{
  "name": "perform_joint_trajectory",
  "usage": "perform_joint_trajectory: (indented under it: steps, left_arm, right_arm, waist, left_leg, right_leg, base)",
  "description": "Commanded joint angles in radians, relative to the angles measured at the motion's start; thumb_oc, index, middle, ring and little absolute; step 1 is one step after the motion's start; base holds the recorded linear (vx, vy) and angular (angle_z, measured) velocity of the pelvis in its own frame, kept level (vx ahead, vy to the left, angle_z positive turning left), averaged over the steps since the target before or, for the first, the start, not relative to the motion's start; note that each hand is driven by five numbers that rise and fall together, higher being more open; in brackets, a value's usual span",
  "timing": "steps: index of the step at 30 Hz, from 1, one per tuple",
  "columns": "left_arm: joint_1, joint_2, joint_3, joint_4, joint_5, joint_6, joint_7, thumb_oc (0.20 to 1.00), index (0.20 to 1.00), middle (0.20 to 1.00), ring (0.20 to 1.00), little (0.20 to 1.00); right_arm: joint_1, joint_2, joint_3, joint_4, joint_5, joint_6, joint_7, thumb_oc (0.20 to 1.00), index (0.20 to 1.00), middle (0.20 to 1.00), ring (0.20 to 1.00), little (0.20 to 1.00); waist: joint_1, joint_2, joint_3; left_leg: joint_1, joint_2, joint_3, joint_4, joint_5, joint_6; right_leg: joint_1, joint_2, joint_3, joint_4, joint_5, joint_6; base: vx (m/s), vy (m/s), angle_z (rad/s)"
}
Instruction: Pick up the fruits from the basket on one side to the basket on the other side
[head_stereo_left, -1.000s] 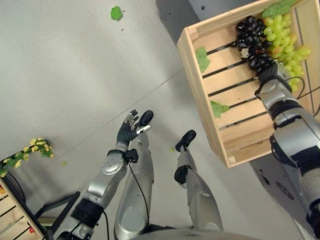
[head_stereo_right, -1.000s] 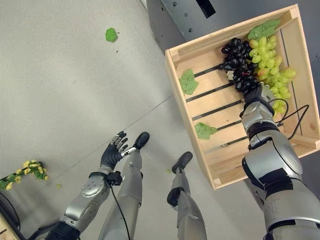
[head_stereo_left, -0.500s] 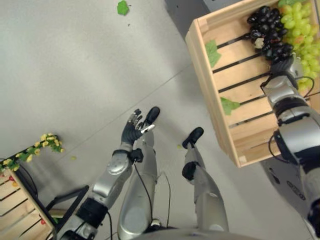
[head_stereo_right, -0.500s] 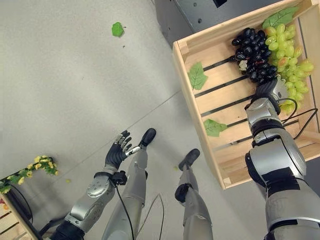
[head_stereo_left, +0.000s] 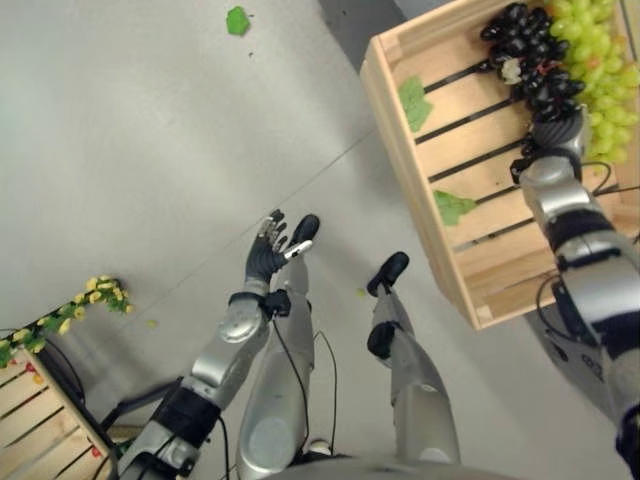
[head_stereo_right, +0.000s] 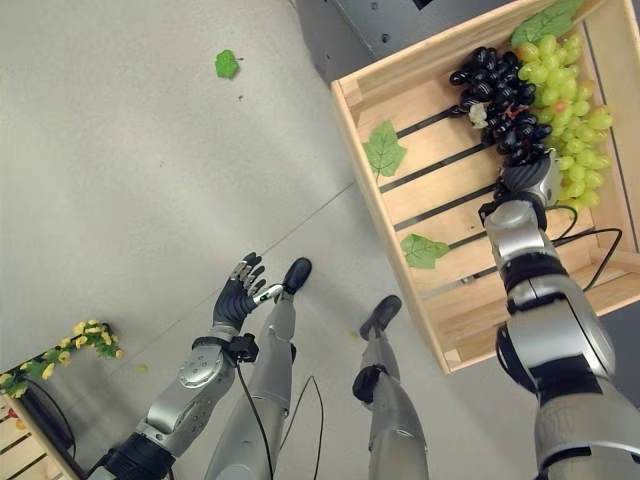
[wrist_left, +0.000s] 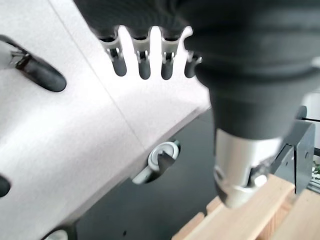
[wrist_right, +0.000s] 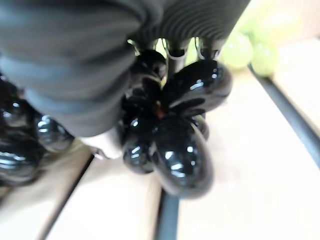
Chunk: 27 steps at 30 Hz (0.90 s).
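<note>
The right hand (head_stereo_right: 528, 180) reaches into the wooden crate (head_stereo_right: 420, 200) and sits at the near end of the black grapes (head_stereo_right: 500, 95). From its wrist camera the fingers (wrist_right: 172, 52) come down onto the glossy black grapes right under the palm, with the thumb tucked in beside them, so the hand looks closed around the bunch. The green grapes (head_stereo_right: 565, 120) lie just beyond and to the outer side of that hand, touching the black bunch. Two loose green leaves (head_stereo_right: 383, 150) rest on the crate slats on the hand's inner side, one nearer the wrist, one farther off.

The left hand (head_stereo_right: 238, 295) hangs over the grey floor (head_stereo_right: 130, 180), well away from the crate, fingers spread and straight, holding nothing. Beyond it a single leaf (head_stereo_right: 227, 64) lies on the floor, and a yellow flower sprig (head_stereo_right: 70, 345) lies off to its outer side.
</note>
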<state>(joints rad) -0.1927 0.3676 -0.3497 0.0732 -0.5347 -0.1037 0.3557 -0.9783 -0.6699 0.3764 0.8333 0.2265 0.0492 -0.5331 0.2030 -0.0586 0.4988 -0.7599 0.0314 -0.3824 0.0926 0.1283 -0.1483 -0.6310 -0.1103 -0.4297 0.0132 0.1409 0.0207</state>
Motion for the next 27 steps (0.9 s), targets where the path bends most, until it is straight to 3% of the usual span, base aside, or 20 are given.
perform_joint_trajectory:
  steps: [1, 8, 14, 25, 27]
  left_arm:
    - [0.066, 0.038, 0.05, -0.079, 0.01, -0.043, 0.027, 1.0, 1.0, 1.0, 1.0, 1.0]
    - [0.113, 0.052, 0.108, -0.093, 0.02, -0.035, 0.012, 1.0, 1.0, 1.0, 1.0, 1.0]
    - [0.139, 0.07, 0.143, -0.108, 0.021, -0.027, -0.011, 1.0, 1.0, 1.0, 1.0, 1.0]
    - [0.18, 0.11, 0.211, -0.123, 0.025, -0.011, -0.063, 1.0, 1.0, 1.0, 1.0, 1.0]
    - [0.189, 0.125, 0.226, -0.123, 0.03, -0.004, -0.076, 1.0, 1.0, 1.0, 1.0, 1.0]
  right_arm:
    - [0.099, 0.117, 0.022, -0.207, -0.041, -0.064, 0.074, 0.2, 0.2, 0.2, 0.2, 0.2]
    - [0.387, 0.019, -0.145, -0.497, -0.057, -0.08, 0.128, 0.2, 0.2, 0.2, 0.2, 0.2]
    - [0.495, -0.055, -0.225, -0.61, -0.061, -0.076, 0.187, 0.2, 0.2, 0.2, 0.2, 0.2]
    - [0.589, -0.342, -0.372, -0.745, 0.009, -0.086, 0.295, 0.2, 0.2, 0.2, 0.2, 0.2]
    - [0.6, -0.431, -0.393, -0.789, 0.022, -0.09, 0.331, 0.2, 0.2, 0.2, 0.2, 0.2]
  waist:
    - [-0.032, -0.067, 0.021]
    - [-0.071, -0.115, 0.021]
    - [-0.084, -0.136, 0.021]
    - [-0.108, -0.17, 0.021]
    - [-0.114, -0.178, 0.021]
  left_leg:
    - [0.02, -0.012, 0.029, -0.056, -0.015, -0.009]
    - [0.064, -0.007, 0.049, -0.05, -0.024, -0.004]
    - [0.103, 0.0, 0.062, -0.049, -0.032, -0.001]
    - [0.193, 0.015, 0.086, -0.06, -0.04, -0.005]
    - [0.214, 0.018, 0.093, -0.06, -0.042, -0.004]
  right_leg:
    - [0.112, -0.058, 0.016, 0.051, -0.209, 0.12]
    - [0.156, -0.06, 0.031, 0.04, -0.203, 0.124]
    - [0.188, -0.06, 0.045, 0.036, -0.201, 0.126]
    - [0.256, -0.058, 0.06, 0.032, -0.203, 0.131]
    - [0.273, -0.058, 0.068, 0.032, -0.201, 0.132]
  base:
    - [-0.03, -0.013, -0.09]
    - [-0.03, 0.008, -0.04]
    - [-0.01, -0.009, -0.06]
    - [0.0, -0.005, -0.04]
    - [-0.01, 0.006, -0.12]
